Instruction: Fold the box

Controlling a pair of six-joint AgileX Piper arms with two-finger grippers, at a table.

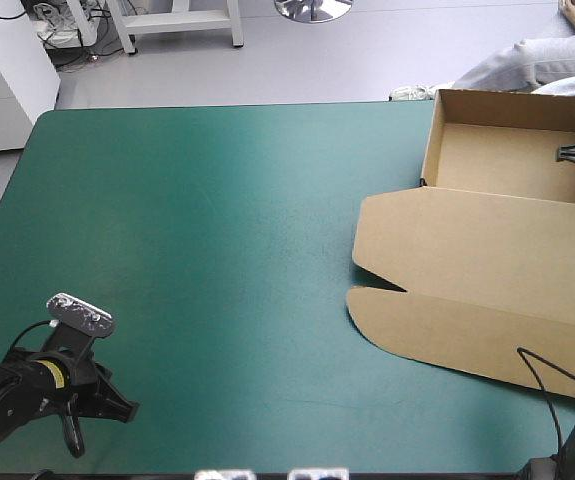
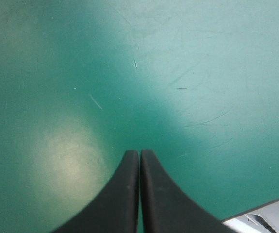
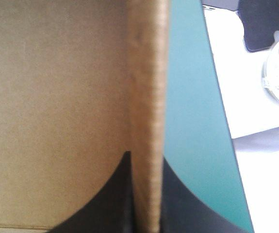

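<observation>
I've got the brown box (image 1: 487,230) at the table's far right corner — tray part (image 1: 502,160) w/ walls up by the far edge, lid (image 1: 467,300) flat on the teal-green cover (image 1: 217,250), running toward the near edge. Right gripper (image 3: 146,158) is at the tray's right end, on a raised wall (image 3: 148,73): black fingers all but closed, clamped on the board, one finger inside the tray, one outside. Past that wall I see a strip of cover, then the table's edge. Left gripper (image 2: 139,153) is well apart from the box, by the near left corner — fingers pressed together in one point over bare cover, table edge just beside it
</observation>
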